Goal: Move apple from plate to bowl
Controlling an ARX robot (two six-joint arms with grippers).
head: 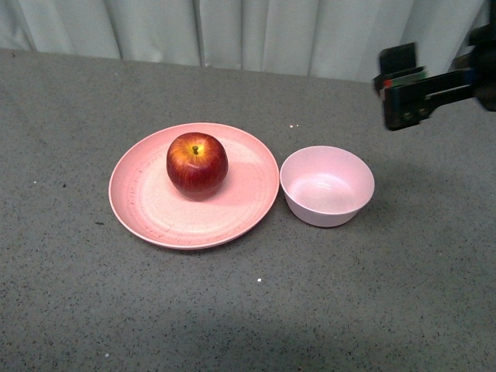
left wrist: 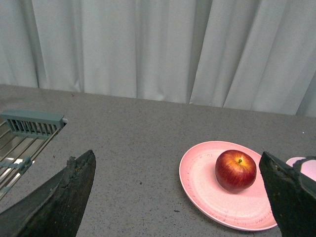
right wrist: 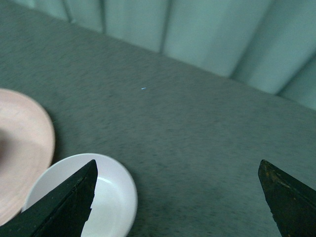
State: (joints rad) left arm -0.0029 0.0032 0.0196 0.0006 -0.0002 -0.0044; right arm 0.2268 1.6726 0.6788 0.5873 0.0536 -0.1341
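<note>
The dark-red apple [head: 197, 163] stands upright on the salmon-pink plate [head: 155, 209], a little behind its middle. The pale pink bowl [head: 326, 211] sits empty just right of the plate, nearly touching it. My right gripper [head: 399, 85] is open and empty, raised behind and to the right of the bowl. In the right wrist view its jaws [right wrist: 177, 165] are wide apart over bare table, with the bowl [right wrist: 113, 197] and the plate's edge [right wrist: 24, 148] to one side. My left gripper [left wrist: 175, 158] is open and empty, well back from the apple [left wrist: 235, 170] and the plate [left wrist: 207, 192].
The grey speckled table [head: 248, 310] runs back to a pale curtain [head: 256, 31]. A metal wire rack [left wrist: 29, 123] with a grey-green end piece lies at the table's side in the left wrist view. The left arm is out of the front view.
</note>
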